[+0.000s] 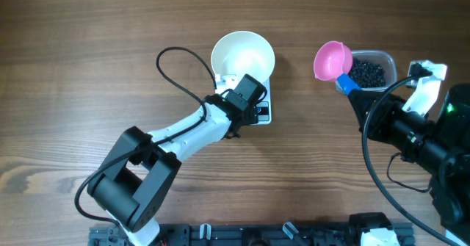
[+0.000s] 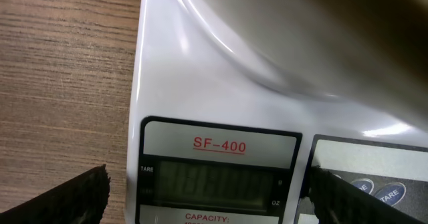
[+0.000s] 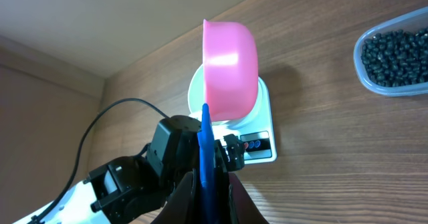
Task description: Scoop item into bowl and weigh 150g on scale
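Plain round white bowl [image 1: 243,53] sits on far end of small white rect. digital scale [image 1: 265,114], mid brown wood bench [image 1: 88,40]; LCD end is nearer. L claw [image 2: 217,197] is spread wide, low over scale's display, fingers either side, gripping nothing. R claw [image 3: 206,192] is pinching blue handle [image 3: 204,144] of pink plastic scoop [image 1: 332,60]. Scoop cup is up off bench, between bowl and clear plastic tub [image 1: 388,58], just left of tub. Tiny black beads [image 1: 367,73] lie heaped in tub, right side, well apart from bowl.
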Tool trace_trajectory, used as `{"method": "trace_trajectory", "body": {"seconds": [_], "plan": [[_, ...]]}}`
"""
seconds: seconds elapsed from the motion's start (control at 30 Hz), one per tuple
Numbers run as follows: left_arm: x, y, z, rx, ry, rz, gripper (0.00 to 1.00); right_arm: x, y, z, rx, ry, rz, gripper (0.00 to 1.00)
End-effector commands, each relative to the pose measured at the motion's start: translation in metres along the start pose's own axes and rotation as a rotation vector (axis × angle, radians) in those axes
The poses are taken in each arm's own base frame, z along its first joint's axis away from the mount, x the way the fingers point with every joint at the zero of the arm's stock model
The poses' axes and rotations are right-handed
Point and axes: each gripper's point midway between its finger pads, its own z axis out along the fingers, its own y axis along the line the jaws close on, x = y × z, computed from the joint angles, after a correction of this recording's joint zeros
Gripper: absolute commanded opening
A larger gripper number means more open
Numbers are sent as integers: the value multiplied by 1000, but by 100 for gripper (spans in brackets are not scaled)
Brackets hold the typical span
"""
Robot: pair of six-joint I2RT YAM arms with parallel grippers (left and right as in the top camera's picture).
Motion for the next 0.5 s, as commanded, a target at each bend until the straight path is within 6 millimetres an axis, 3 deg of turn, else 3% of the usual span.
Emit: {"method": "trace_trajectory", "body": {"seconds": [0.0, 0.47], "plan": [[26, 20, 27, -80, 78, 52, 100, -5, 2, 0, 2, -9, 10, 4], [23, 16, 20, -51, 77, 47, 100, -5, 0, 3, 7, 0, 14, 4]]}}
